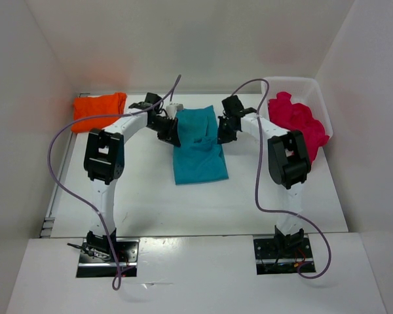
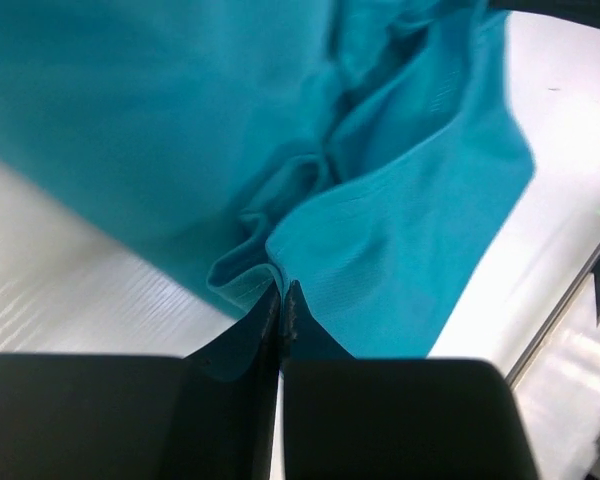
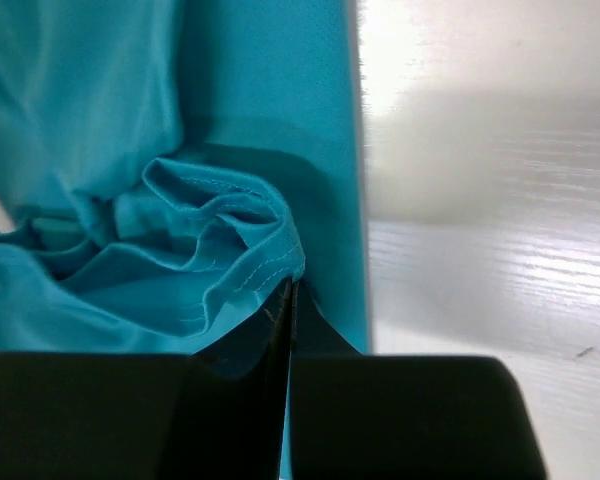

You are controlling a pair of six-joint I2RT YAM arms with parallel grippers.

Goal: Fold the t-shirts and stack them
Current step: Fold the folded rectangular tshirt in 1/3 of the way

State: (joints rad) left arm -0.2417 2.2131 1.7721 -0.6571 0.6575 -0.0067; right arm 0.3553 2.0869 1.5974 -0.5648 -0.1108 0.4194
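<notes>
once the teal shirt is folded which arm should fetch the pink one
Right, probably. The pink shirt lies in the basket at the far right, beside the right arm; the left arm stands on the side of the orange shirt. Now the left fingers and right fingers both pinch the teal shirt.

Your white table (image 1: pixel 150 203) across mid-frame, plain white walls (image 1: pixel 183 39) at left, top and right, bright even light on it

White arms (image 1: pixel 134 121), black fingers (image 2: pixel 245 340), purple cables (image 1: pixel 51 157)

Teal t-shirt (image 1: pixel 198 154); orange t-shirt (image 1: pixel 99 108); pink-red t-shirt (image 1: pixel 298 121); white basket (image 1: pixel 306 83)
</notes>
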